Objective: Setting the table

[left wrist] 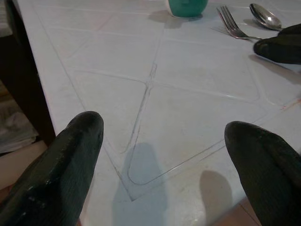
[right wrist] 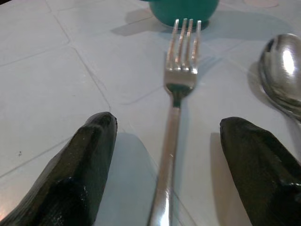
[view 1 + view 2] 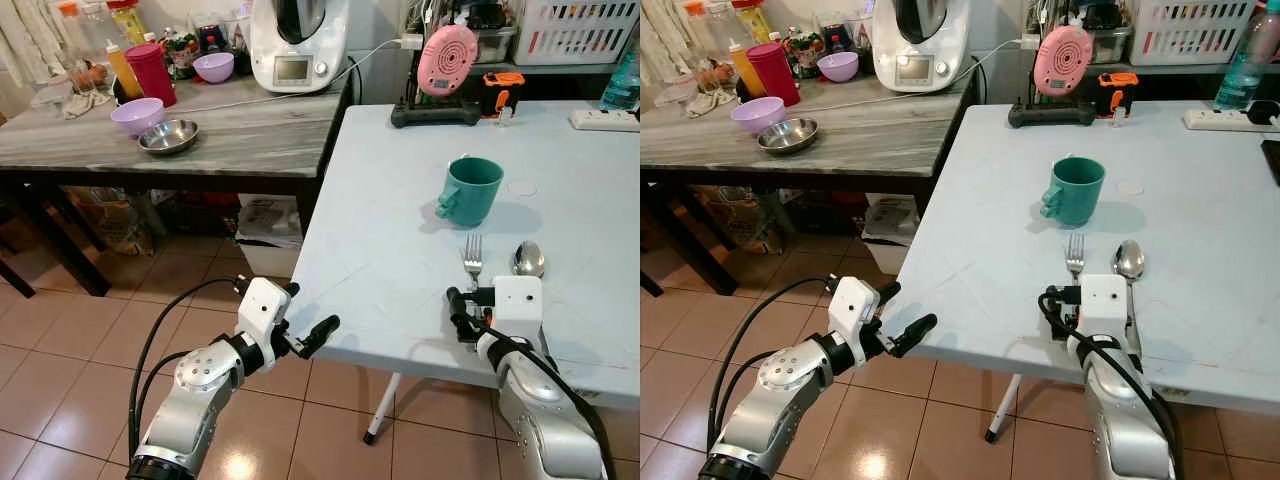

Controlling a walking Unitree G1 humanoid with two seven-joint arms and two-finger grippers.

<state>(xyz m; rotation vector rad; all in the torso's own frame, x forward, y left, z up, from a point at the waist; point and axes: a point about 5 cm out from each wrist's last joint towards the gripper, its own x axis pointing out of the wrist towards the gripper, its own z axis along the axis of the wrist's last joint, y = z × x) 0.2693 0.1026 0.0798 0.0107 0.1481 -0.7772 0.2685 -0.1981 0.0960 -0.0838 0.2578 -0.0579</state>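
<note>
Our right gripper (image 2: 167,165) straddles, fingers apart, the laid silver metal fork (image 2: 176,108) beside the steel spoon (image 2: 282,70) and teal ceramic mug (image 3: 470,190); plates seem left.

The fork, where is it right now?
The fork lies on the pale table, just left of the spoon, near the teal mug, between the right gripper's open fingers.

No text, label, brand, number or sign can be read. The kitchen machine (image 3: 296,40) on the far tabletop has a small lit display (image 3: 292,69), well away from both sets of fingers, but whatever is on it is too small to make out. The bottles (image 3: 122,66) beside it carry no legible labels.
</note>
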